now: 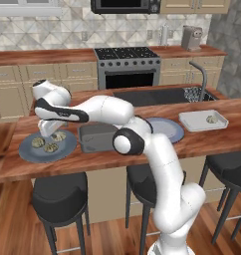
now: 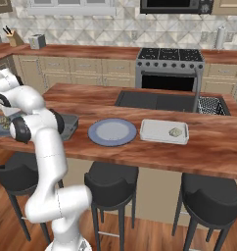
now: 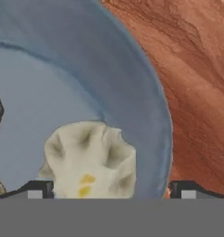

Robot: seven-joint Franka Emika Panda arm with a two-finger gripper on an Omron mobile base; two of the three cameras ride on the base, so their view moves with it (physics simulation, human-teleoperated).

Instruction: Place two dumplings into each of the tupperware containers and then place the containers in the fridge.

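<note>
My gripper [image 1: 49, 133] hangs low over the round blue-grey plate [image 1: 28, 153] at the left end of the island counter. It is open, with a pale dumpling [image 3: 90, 159] between its two fingertips [image 3: 40, 190] in the hand view. Two more dumplings [image 1: 38, 142] lie beside it on the plate. One tupperware container [image 1: 192, 122] stands at the right end of the counter with a single dumpling [image 1: 211, 119] inside; in the right base view the container [image 2: 154, 131] and its dumpling [image 2: 175, 132] sit right of centre. The fridge is out of view.
A dark grey rectangular tupperware container stands just right of the dumpling plate. A second blue-grey plate [image 1: 168, 130] lies between the two containers. Behind them are the sink [image 1: 157, 95] with its tap [image 1: 202, 74]. Black stools [image 1: 59, 195] line the near side.
</note>
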